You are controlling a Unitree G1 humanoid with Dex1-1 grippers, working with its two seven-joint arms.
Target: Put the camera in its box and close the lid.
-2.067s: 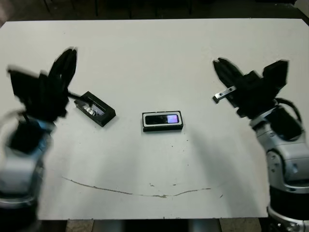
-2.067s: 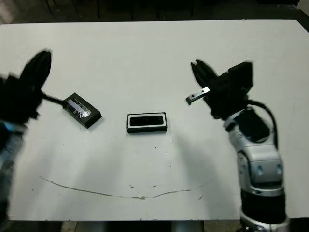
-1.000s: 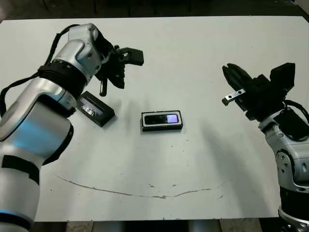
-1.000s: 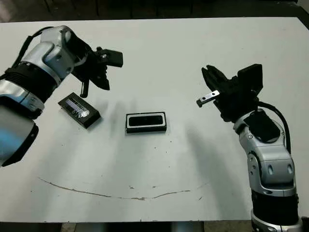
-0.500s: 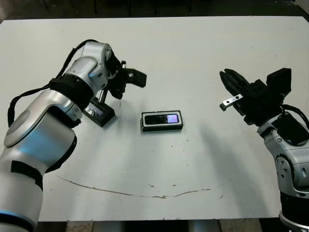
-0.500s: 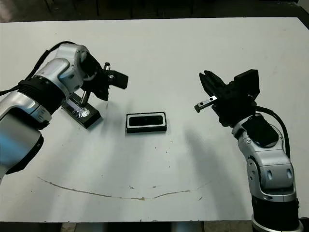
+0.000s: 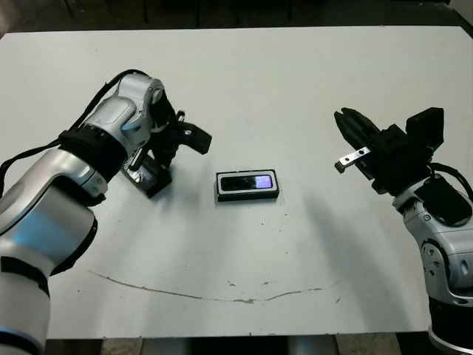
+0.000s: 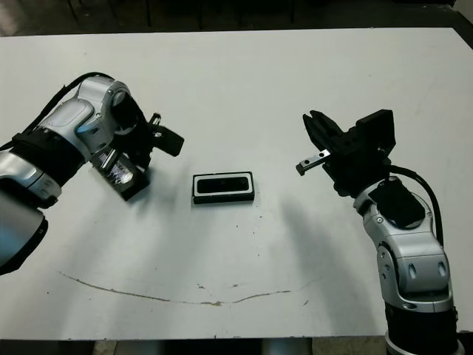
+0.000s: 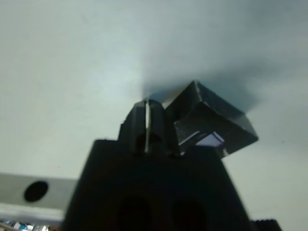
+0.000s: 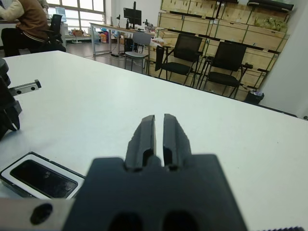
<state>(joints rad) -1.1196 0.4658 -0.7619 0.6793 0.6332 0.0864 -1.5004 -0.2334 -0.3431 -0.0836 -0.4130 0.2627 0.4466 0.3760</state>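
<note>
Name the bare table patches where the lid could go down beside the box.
Free: the stretch between the box and the right gripper, and the wide strip nearer the robot than the box. Crowded: the box's left, where the left gripper hangs over the lid.

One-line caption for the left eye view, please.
Camera already in its box at table centre; left gripper down at the lid, right gripper raised aside.

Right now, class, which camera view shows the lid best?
The left wrist view: the lid shows in it, close beside the shut left hand. Both eye views show it small, partly hidden by the left arm. The right wrist view misses it.
</note>
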